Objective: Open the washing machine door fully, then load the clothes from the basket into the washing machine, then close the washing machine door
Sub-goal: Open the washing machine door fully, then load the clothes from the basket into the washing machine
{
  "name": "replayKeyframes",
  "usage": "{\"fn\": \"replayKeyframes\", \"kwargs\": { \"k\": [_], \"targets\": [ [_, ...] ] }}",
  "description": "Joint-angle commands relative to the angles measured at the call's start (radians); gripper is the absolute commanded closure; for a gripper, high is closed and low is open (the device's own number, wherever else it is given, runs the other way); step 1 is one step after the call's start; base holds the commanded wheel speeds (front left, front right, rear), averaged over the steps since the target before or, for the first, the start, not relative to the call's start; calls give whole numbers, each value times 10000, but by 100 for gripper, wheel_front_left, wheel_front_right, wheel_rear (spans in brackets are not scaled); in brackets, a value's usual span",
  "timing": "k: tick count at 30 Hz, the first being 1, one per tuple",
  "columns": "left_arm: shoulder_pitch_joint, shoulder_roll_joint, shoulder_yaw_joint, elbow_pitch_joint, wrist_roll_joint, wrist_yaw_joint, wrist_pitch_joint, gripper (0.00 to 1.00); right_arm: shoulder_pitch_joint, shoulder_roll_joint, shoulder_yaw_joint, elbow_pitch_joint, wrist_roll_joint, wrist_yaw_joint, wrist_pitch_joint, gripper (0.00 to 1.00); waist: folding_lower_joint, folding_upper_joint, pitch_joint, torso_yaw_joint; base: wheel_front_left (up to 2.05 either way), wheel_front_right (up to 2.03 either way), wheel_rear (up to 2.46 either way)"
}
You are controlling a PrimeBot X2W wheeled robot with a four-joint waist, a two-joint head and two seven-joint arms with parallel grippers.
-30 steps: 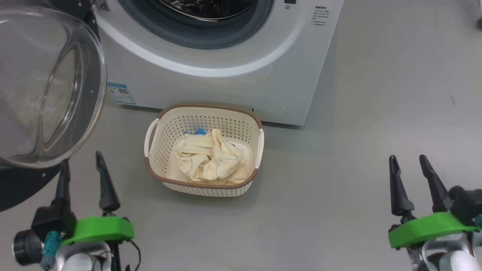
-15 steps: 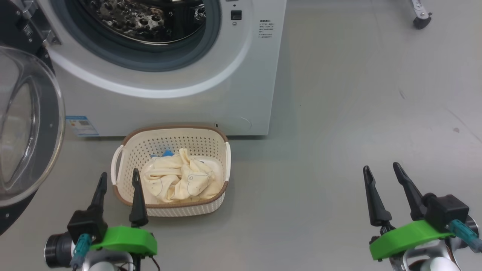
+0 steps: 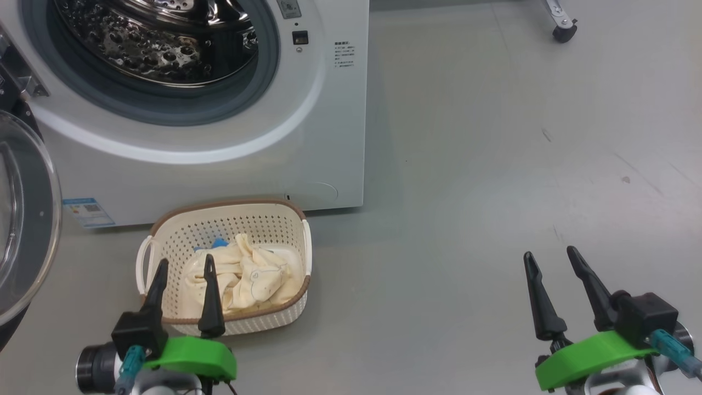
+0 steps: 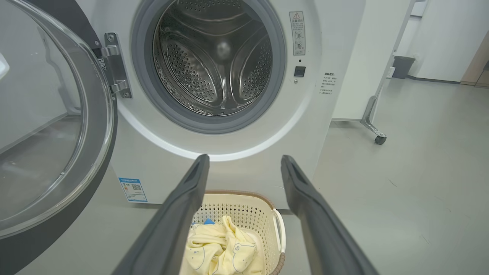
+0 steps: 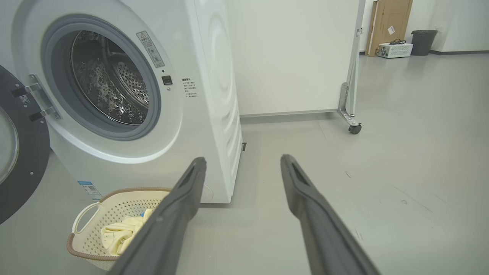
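The white washing machine (image 3: 219,159) stands at the upper left with its steel drum (image 4: 217,57) exposed. The washing machine door (image 3: 38,219) is swung open at the far left, hinged on the machine's left. On the floor in front sits the cream basket (image 3: 263,230), with the pale yellow clothes (image 3: 258,277) and a bit of blue trim inside. My left gripper (image 3: 185,262) is open, its fingertips overlapping the basket's near-left rim in the head view, and nothing is between them. My right gripper (image 3: 549,253) is open over bare floor, well to the right of the basket.
The floor (image 3: 466,192) is smooth grey. A wheeled stand's caster (image 3: 562,30) sits behind the machine's right side, under a white panel (image 5: 298,57). A dark bin (image 5: 423,42) and a cardboard box stand far back.
The head camera has swung, shifting the machine, door and basket left and down in the picture. The left gripper now overlaps the basket's rim. Both grippers stay open.
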Motion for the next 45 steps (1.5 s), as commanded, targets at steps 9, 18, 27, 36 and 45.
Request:
{"fn": "replayKeyframes", "kwargs": {
  "k": [9, 18, 27, 36, 45],
  "targets": [
    [-399, 83, 178, -212, 150, 66, -145, 0, -248, -85, 59, -446, -52, 37, 6, 0, 1, -1, 35, 32, 0, 0, 0],
    [-508, 111, 141, -134, 126, 113, -175, 0, -291, -85, 54, -466, -53, 37, 21, 0, 1, -1, 78, 50, 0, 0, 0],
    [-565, 119, 92, -78, 123, 233, -187, 0, -311, -85, 78, -472, -23, 37, 2, 0, 1, -1, 125, 65, 4, -3, 0],
    [-631, 175, -22, -161, 134, 231, -186, 0, -365, -85, 60, -450, -2, 37, -46, 0, 1, -1, 223, 37, 85, -85, 0],
    [-766, 200, -69, -226, 192, 494, -53, 0, -480, -85, 122, -395, 69, 37, -128, 0, 1, -1, 446, 51, 182, -182, 0]
  ]
}}
